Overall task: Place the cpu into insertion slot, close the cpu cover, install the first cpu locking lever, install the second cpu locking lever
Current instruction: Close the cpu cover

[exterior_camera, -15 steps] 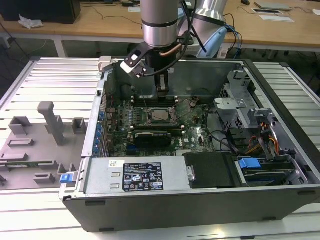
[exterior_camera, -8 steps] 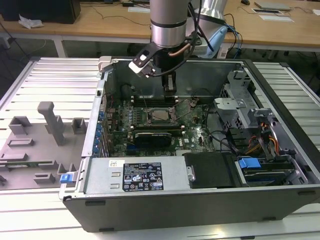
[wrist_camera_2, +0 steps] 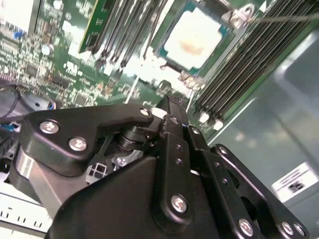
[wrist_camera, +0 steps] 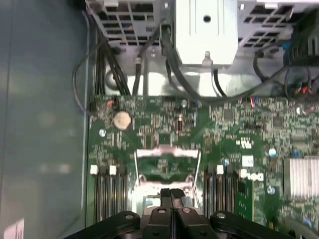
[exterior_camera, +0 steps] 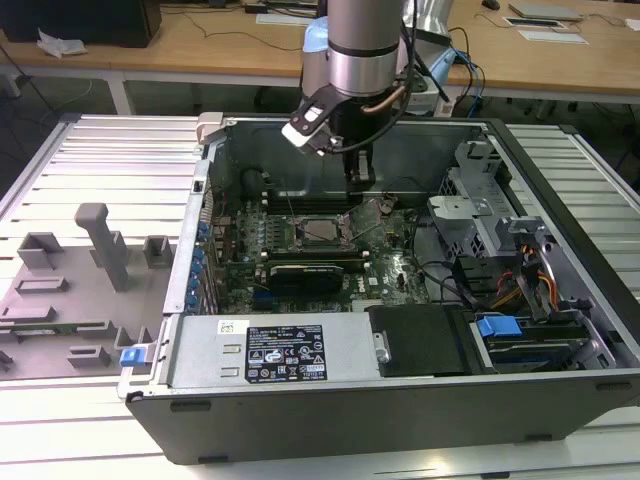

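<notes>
Pose: arm vertical, wrist silver, tool axis straight down. State: hand points downward; black fingers pressed together tip to tip in both wrist views, nothing held between them.

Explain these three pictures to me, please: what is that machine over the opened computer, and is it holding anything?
The grey tube reaching down is a robot arm. At its end sits the gripper, a claw with two fingers. The exterior view comes from a camera off the arm and looks into an open computer case on a slatted table. Both wrist views come from cameras riding on the arm, looking past the black fingers at the green motherboard. In the second wrist view the cpu, a pale square chip, lies in the insertion slot. The fingers are pressed together and hold nothing. Grey plastic holders stand on the table beside the case.
</notes>
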`<state>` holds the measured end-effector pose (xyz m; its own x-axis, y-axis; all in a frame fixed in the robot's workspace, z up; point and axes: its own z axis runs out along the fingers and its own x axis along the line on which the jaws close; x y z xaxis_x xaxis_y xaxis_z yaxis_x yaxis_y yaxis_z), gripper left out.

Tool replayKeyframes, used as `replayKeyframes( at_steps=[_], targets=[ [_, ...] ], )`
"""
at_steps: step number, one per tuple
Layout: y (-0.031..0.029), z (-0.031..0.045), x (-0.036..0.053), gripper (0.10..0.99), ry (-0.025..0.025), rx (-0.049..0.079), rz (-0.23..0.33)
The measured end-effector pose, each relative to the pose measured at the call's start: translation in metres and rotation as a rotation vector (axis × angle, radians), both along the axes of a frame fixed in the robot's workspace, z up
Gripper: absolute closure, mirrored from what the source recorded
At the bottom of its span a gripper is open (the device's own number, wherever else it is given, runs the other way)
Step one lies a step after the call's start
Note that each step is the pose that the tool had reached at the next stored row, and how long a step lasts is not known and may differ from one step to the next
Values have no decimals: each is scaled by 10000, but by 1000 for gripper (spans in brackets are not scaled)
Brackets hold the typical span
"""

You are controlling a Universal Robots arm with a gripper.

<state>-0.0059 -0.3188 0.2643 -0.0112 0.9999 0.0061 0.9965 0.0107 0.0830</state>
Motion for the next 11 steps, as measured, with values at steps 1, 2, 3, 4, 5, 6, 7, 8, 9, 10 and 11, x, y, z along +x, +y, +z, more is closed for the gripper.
replayKeyframes(
  at_steps=[1,2,3,4,5,6,7,8,9,10,11],
  targets=[
    [0,0,29,980,8,0,-1],
    [0,0,67,980,16,-1,1],
    [0,0,95,980,23,-1,-1],
    [0,0,131,980,31,-1,-2],
    [0,0,155,980,35,-1,-2],
    [0,0,192,980,43,-2,-2],
    [0,0,220,980,47,-2,-3],
    [0,-1,263,980,59,0,-1],
    [0,-2,295,980,74,1,-3],
    [0,-4,363,980,114,-1,-2],
    [0,-7,411,980,144,-1,-5]
  ],
)
